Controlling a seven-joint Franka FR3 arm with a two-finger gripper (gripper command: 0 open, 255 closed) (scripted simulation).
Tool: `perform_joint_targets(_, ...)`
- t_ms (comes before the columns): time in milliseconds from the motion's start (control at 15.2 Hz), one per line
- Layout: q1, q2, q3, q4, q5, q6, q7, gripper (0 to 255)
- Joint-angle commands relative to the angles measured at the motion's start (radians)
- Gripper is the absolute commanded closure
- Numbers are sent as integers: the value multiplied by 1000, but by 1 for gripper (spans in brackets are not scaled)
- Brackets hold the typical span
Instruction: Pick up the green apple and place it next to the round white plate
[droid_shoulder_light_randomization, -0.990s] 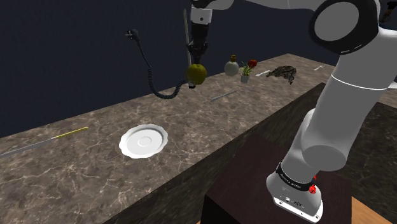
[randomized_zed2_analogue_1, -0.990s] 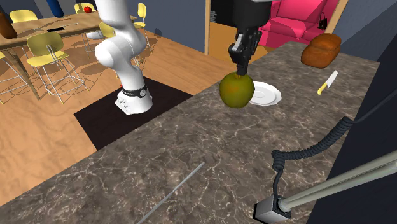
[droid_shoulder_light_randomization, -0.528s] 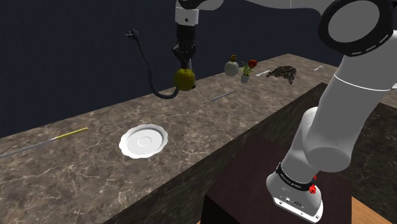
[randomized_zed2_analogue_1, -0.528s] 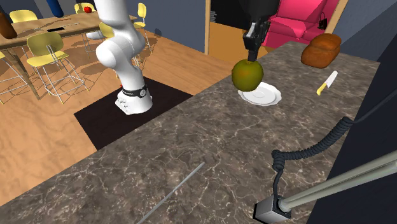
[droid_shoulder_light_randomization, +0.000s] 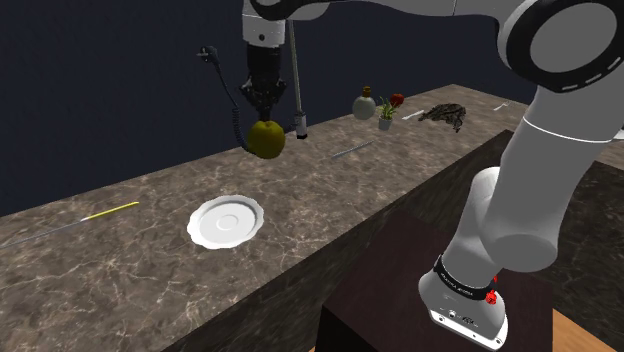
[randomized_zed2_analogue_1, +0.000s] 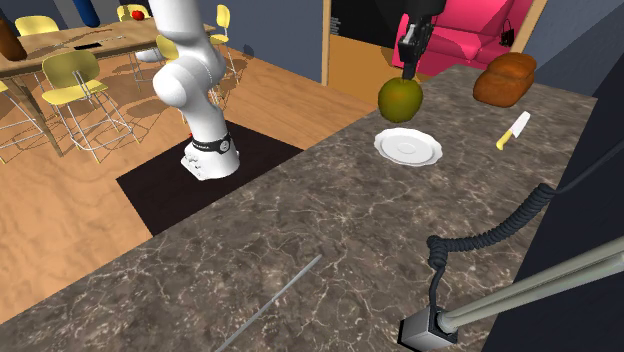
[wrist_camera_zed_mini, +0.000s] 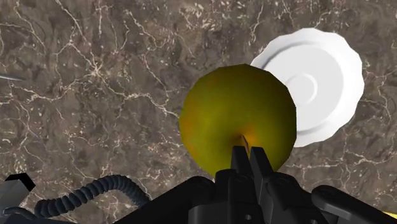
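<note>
The yellow-green apple (droid_shoulder_light_randomization: 265, 139) is held up in the air, pinched at its top by the black fingers (wrist_camera_zed_mini: 240, 162) (squeezed tight on it), above the brown marbled table (droid_shoulder_light_randomization: 120, 270), near the round white plate (droid_shoulder_light_randomization: 226, 220).

The white arm (droid_shoulder_light_randomization: 540, 150) rises from its foot at the shoulder view's lower right and bends at a large dark-ringed joint in the upper right corner. From there it runs along the top edge toward the upper middle, where the wrist turns straight down and the black gripper (droid_shoulder_light_randomization: 263, 110) hangs vertical. In the second exterior view the arm's lower column stands at upper left. In the wrist view the fingers (wrist_camera_zed_mini: 240, 162) stand close together, clasping the top of the green apple (wrist_camera_zed_mini: 235, 114), which hangs beneath them.
</note>
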Motion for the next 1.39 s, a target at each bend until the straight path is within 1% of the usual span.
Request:
perform_joint_targets(0, 23, 14, 22, 25, -1, -8, 48, 255)
perform_joint_targets(396, 94, 82, 82, 111, -7, -18, 181, 255)
perform_joint_targets(726, 156, 168, 126, 224, -19, -41, 288, 255)
perform_joint_targets(1056, 222, 284, 162, 388, -37, -83, 390, 255)
perform_joint_targets(1320, 282, 410, 182, 576, -57, -143, 466, 255)
